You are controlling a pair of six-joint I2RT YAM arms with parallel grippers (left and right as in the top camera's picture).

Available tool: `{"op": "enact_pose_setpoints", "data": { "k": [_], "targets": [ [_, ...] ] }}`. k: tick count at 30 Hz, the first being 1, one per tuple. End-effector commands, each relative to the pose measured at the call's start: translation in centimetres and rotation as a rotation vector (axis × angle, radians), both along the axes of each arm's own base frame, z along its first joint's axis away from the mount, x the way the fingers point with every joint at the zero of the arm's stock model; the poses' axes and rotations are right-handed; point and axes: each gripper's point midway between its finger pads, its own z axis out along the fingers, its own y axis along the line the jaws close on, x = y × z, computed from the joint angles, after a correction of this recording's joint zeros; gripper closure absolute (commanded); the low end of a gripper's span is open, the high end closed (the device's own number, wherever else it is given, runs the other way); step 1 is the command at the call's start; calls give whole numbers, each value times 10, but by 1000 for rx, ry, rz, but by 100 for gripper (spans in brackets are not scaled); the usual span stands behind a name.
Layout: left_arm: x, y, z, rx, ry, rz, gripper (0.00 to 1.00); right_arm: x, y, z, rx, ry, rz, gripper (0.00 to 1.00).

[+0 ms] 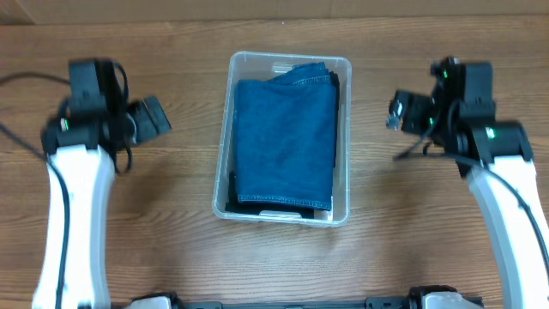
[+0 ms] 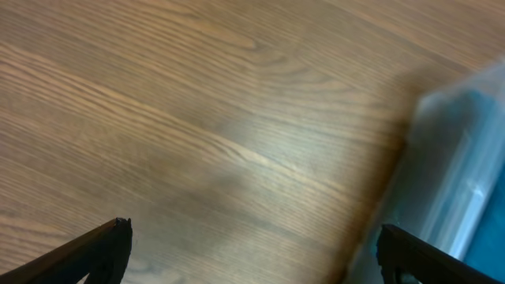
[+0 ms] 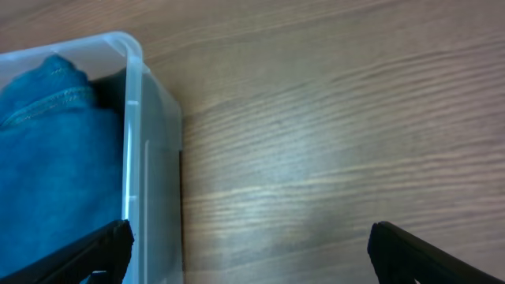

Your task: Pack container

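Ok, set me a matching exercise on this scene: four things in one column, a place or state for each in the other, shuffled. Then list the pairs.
Things
1. container
2. blue denim
3. left gripper
4. right gripper

Places or states
A. open, container at the left edge of its wrist view
B. folded, lying inside the container
C. open, container at the right edge of its wrist view
D. clear plastic, standing on the wood table

Pairs: 1-D, 2-B, 3-C, 4-A
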Motion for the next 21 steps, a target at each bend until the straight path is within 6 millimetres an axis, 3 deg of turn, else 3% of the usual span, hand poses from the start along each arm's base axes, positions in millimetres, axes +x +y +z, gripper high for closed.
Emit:
{"op": "enact_pose_setpoints", "data": {
  "k": [1, 3, 6, 9, 21],
  "targets": [
    [-43, -8, 12, 39, -173, -42, 0, -40, -5, -6, -16, -110, -16, 0],
    [-56, -9, 15, 30, -263, -18, 0, -57, -5, -12, -12, -145, -17, 0],
    [-59, -10, 22, 42, -382, -18, 0, -81, -6, -27, -12, -143, -17, 0],
    [-72, -11, 8, 35, -311, -19, 0, -92, -7, -38, -17, -79, -16, 0],
    [-73, -11, -32, 17, -141, -19, 0, -86, -12, -79, -54, 85, -34, 0]
  ]
}}
